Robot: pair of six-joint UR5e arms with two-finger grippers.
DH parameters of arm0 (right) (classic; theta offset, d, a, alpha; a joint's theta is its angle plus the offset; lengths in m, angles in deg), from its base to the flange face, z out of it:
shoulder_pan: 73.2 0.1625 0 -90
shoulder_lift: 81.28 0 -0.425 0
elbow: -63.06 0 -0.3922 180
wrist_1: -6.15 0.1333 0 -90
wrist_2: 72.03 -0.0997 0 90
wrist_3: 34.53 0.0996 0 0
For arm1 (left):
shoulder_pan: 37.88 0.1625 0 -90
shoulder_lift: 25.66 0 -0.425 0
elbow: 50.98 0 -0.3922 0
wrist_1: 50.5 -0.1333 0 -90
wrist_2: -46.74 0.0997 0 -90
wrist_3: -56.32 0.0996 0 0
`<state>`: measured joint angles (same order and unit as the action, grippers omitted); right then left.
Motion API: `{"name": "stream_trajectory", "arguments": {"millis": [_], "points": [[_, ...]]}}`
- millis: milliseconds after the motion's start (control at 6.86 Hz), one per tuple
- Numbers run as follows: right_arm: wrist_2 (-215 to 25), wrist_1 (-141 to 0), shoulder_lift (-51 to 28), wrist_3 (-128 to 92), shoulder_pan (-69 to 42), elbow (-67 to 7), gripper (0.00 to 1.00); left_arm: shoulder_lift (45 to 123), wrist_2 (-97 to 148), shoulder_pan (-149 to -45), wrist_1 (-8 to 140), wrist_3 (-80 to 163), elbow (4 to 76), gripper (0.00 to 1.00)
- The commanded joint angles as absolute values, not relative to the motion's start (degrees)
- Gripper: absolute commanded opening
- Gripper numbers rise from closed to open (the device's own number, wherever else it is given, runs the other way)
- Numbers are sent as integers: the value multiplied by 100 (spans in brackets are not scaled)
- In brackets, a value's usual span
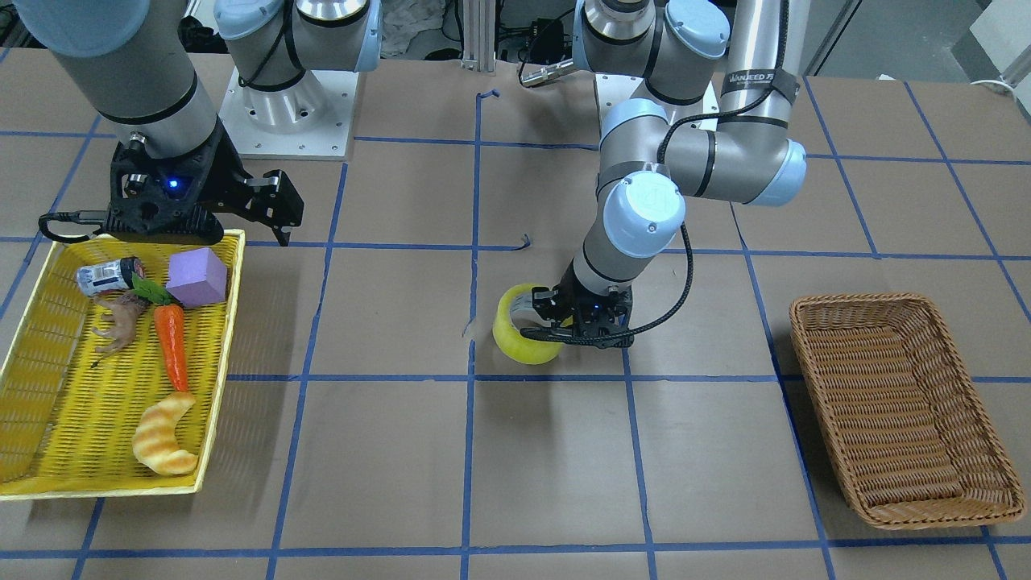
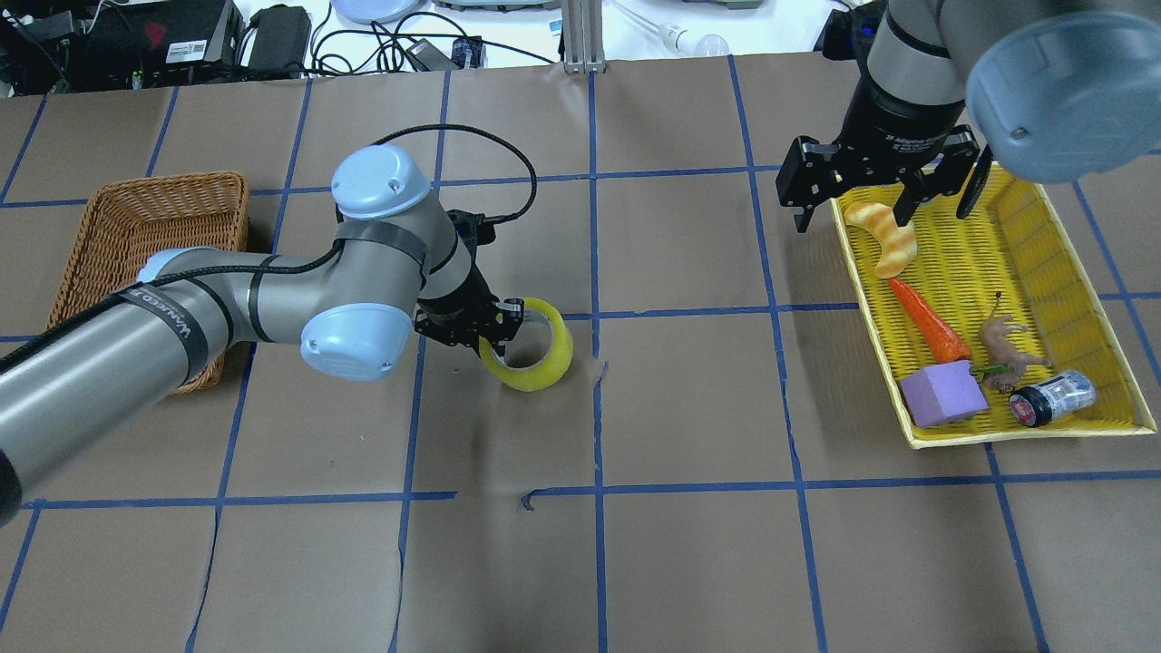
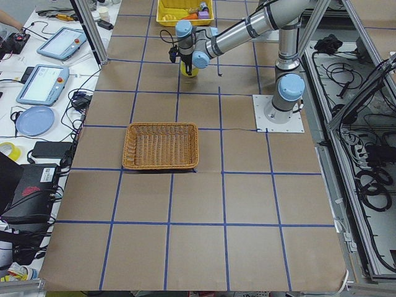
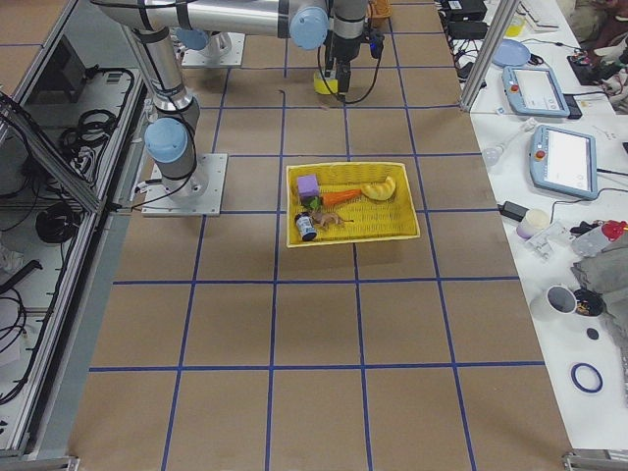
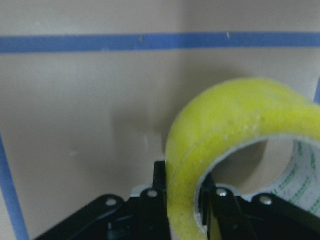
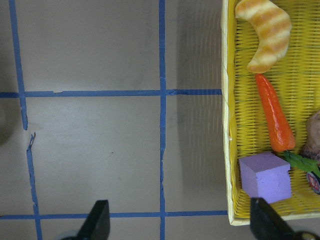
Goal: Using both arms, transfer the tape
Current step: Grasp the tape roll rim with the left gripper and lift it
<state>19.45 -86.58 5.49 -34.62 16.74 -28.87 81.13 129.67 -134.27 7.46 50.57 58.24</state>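
Note:
The yellow tape (image 1: 519, 338) has its hole facing up near the table's middle; it also shows in the overhead view (image 2: 535, 358) and the left wrist view (image 5: 225, 125). My left gripper (image 1: 556, 322) is shut on the roll's wall, one finger inside the ring and one outside (image 2: 494, 331). The roll sits at or just above the table; I cannot tell which. My right gripper (image 2: 884, 209) is open and empty, hovering over the inner edge of the yellow tray (image 2: 998, 263), far from the tape. In the right wrist view its fingertips (image 6: 97, 222) frame bare table and the tray's rim.
The yellow tray (image 1: 48, 387) holds a croissant toy (image 1: 165, 435), a carrot (image 1: 171, 342), a purple cube (image 1: 197, 275), a toy animal (image 1: 121, 326) and a small can (image 1: 109, 275). An empty brown wicker basket (image 1: 902, 403) sits on the left arm's side (image 2: 145, 236).

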Motion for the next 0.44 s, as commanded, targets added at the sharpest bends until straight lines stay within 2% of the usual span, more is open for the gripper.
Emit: {"name": "stream_trajectory", "arguments": {"millis": [0,292], "points": [[1963,-8658,547,-3400,1688,-2888,100,7877,13514,-12617,1836,6197,5074,0],[2016,-8684,520,-3374,1671,-2888,100,7736,13752,-11248,1964,7881,4930,0]]}}
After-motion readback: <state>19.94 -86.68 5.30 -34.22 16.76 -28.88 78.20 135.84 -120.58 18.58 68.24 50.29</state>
